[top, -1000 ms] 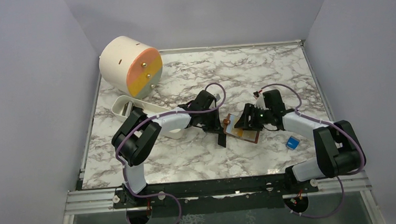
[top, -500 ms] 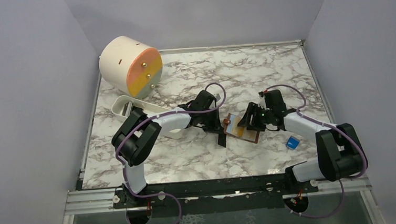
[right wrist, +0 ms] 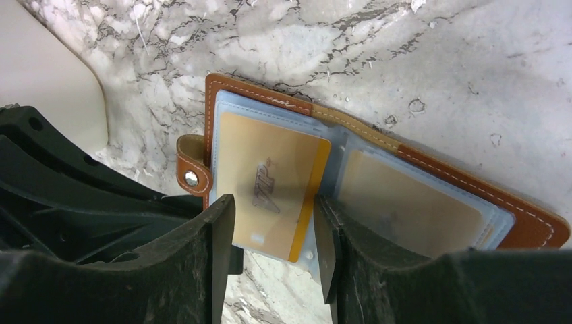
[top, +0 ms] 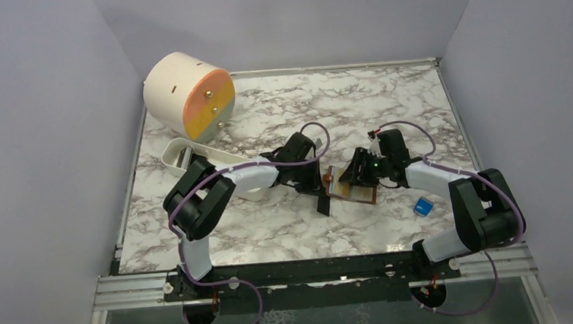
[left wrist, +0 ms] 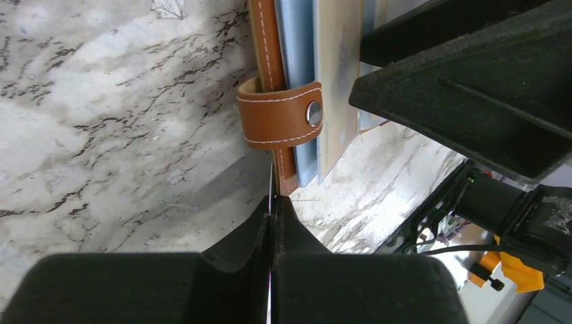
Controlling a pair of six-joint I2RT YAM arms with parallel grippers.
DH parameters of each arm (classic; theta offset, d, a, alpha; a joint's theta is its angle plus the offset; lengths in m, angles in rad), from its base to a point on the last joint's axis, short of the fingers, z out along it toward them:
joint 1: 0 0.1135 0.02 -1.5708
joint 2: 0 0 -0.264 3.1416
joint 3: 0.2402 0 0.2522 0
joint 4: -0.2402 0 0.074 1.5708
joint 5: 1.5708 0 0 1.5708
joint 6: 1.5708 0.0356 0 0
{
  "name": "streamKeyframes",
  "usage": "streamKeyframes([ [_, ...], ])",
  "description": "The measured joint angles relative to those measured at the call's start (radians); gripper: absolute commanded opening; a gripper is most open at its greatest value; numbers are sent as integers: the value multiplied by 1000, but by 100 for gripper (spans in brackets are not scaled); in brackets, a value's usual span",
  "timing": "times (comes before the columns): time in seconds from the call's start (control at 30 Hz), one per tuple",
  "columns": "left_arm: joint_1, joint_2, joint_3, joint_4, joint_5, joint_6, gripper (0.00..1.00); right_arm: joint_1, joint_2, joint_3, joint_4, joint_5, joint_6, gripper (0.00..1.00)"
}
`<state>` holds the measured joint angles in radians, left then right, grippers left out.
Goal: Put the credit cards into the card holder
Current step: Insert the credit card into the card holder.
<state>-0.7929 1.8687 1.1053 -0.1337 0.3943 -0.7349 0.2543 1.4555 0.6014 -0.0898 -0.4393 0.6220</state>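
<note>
The brown card holder (right wrist: pixel 432 172) lies open on the marble, its pale blue pockets facing up; it also shows in the top view (top: pixel 356 194). An orange-yellow credit card (right wrist: pixel 270 182) sits in the left pocket, its lower end sticking out. My right gripper (right wrist: pixel 273 246) is open, one finger on each side of that card. My left gripper (left wrist: pixel 273 202) is shut on a dark credit card (top: pixel 322 204), held on edge against the holder's side just below the snap tab (left wrist: pixel 280 121).
A white oblong tray (top: pixel 184 155) lies behind the left arm. A cream cylinder with an orange face (top: pixel 187 96) stands at the back left. A small blue block (top: pixel 423 206) rests by the right arm's elbow.
The right gripper's jaws have narrowed a little around the orange-yellow card. The left gripper with the dark card has edged slightly right towards the holder.
</note>
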Motion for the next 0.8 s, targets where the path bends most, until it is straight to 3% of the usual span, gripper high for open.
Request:
streamKeyframes([
  [0.27, -11, 2, 0, -6, 6, 0, 0, 8, 20, 0, 24, 0, -41, 29],
  [0.5, -14, 1, -1, -18, 8, -3, 0, 15, 24, 0, 31, 0, -58, 22],
  [0.6, -14, -16, -19, -18, 3, -5, 0, 18, 23, 0, 30, -1, -60, 22],
  [0.8, -14, -97, -96, -40, -30, -16, 0, 29, -24, 6, -62, -14, -79, 37],
])
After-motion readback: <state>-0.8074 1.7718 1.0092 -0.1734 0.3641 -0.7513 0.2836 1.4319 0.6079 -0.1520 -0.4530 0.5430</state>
